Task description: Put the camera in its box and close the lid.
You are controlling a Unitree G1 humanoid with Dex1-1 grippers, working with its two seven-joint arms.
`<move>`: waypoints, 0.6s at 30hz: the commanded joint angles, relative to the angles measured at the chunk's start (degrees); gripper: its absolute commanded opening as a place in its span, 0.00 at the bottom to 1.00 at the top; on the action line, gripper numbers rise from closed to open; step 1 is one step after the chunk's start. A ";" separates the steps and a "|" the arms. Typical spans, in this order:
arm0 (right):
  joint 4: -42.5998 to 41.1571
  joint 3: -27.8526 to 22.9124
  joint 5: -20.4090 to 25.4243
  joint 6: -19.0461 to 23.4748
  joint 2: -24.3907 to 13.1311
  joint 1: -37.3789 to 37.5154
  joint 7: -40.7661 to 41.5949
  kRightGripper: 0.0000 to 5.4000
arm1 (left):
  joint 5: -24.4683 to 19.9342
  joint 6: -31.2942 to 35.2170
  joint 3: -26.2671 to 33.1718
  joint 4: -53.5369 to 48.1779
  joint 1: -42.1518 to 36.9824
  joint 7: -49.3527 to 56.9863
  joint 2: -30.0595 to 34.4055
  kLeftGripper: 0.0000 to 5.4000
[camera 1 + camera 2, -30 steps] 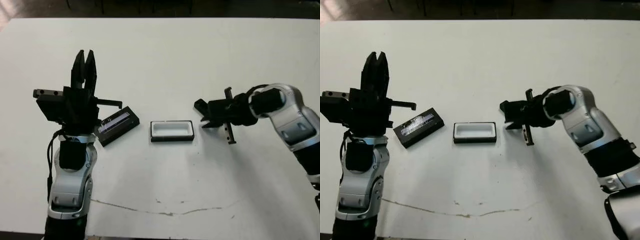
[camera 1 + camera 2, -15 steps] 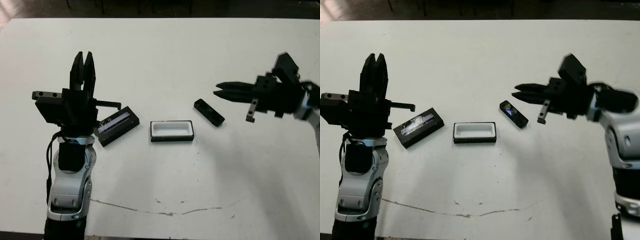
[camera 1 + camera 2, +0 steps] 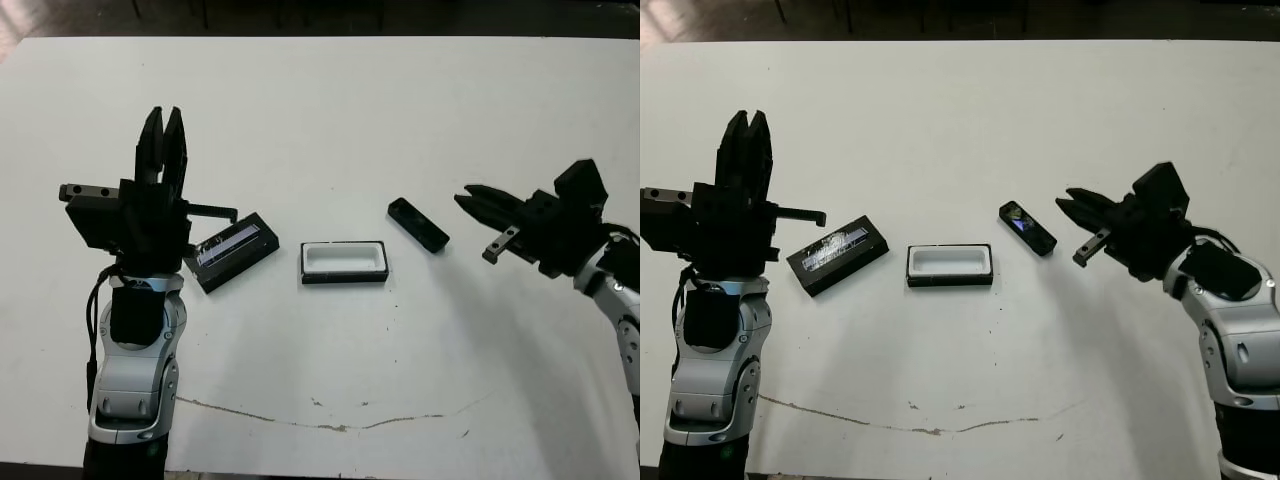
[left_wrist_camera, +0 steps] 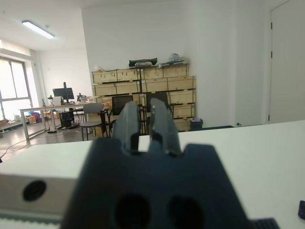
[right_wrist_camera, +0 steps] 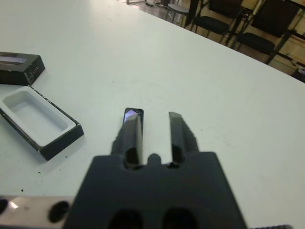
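The camera [image 3: 419, 224] lies flat on the white tabletop [image 3: 330, 110], turned at a slant. Nothing is touching it. The right gripper [image 3: 472, 201] is near it on the right side, up off the tabletop, with its tips pointing toward the camera. Its two fingers [image 5: 178, 133] sit a little apart with a small gap between them, and they hold nothing. In the right wrist view, one end of the camera [image 5: 132, 114] peeks out just past one finger, and that end looks shiny and bluish. The box [image 3: 343, 261] sits just to the left of the camera, close by but not touching it. The box is open, and its white inside has nothing in it. The lid [image 3: 233, 250] lies flat on the tabletop on the other side of the box, turned at a slant, with its silvery stripe facing up. The left gripper [image 3: 163, 125] is raised above the tabletop next to the lid and points away from the robot. Its fingers [image 4: 162, 124] stand close together with only a thin slit between them, and they hold nothing.
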 commanded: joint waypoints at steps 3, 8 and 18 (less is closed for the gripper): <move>-0.73 0.77 -0.12 1.76 -0.61 1.33 -0.58 0.35 | -0.43 0.60 0.37 0.56 1.00 -0.44 0.71 0.00; 0.20 1.48 0.37 2.58 -1.32 0.53 0.73 0.56 | -0.60 0.48 0.50 0.68 1.00 -0.42 0.87 0.00; -0.51 1.85 1.87 7.25 -1.19 -0.77 0.16 0.96 | -0.62 0.57 0.77 0.71 1.19 -0.49 1.30 0.00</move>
